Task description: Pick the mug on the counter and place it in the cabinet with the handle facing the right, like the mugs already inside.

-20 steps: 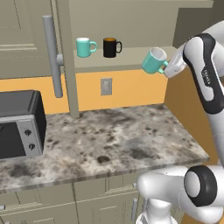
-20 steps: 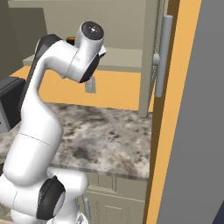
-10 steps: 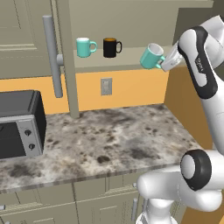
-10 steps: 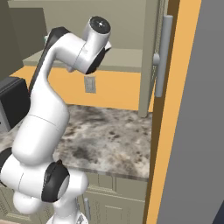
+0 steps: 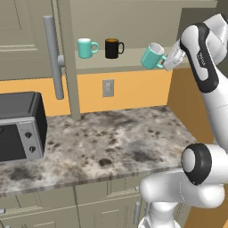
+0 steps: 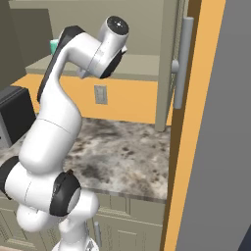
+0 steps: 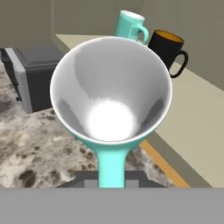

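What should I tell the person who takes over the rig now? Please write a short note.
Tool: shut on the teal mug, gripping its handle.
Mug: in the air, tilted, at the right end of the cabinet shelf, not set down.
On the shelf: a second teal mug and a black mug, handles to the right.
Done: mug lifted off the counter.
Left: set it upright on the shelf, handle to the right, then release.

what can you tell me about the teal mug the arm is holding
The mug is small, teal outside and glossy white inside, ceramic-looking, empty. It hangs tilted in the air at the shelf's right end, mouth up and rightward, above the counter. The gripper is shut on its loop handle, which points right. Nothing else touches it.
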